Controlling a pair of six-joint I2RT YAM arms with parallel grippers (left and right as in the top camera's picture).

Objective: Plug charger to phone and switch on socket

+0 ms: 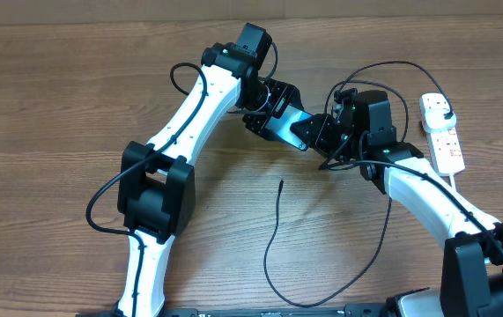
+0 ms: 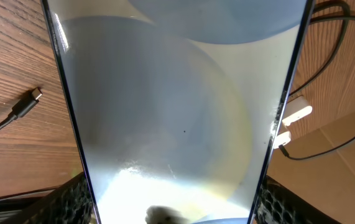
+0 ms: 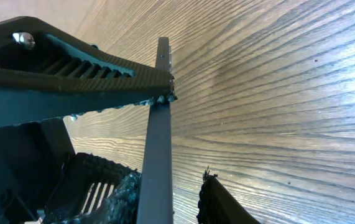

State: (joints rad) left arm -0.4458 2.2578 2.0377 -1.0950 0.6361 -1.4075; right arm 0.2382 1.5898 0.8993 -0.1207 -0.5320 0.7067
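Note:
The phone [image 1: 284, 125] is held off the table at centre back, its pale screen filling the left wrist view [image 2: 177, 106]. My left gripper [image 1: 271, 107] [image 2: 174, 208] is shut on its sides at one end. My right gripper [image 1: 326, 134] [image 3: 165, 199] is open around the phone's other end. There the phone shows edge-on [image 3: 158, 124], touching one finger, with a gap to the other. The charger [image 1: 269, 255] lies looped on the table. Its connector tip [image 1: 281, 183] [image 2: 34, 95] lies free in front of the phone. The socket [image 1: 445, 136] lies at the right with a white plug [image 1: 442, 107] in its far end.
The wooden table [image 1: 57, 106] carries the charger's loop, which runs toward the front edge and under my right arm. The strip's thick white cord [image 1: 471, 198] trails along the right side. The charger's black cable arcs behind the right gripper.

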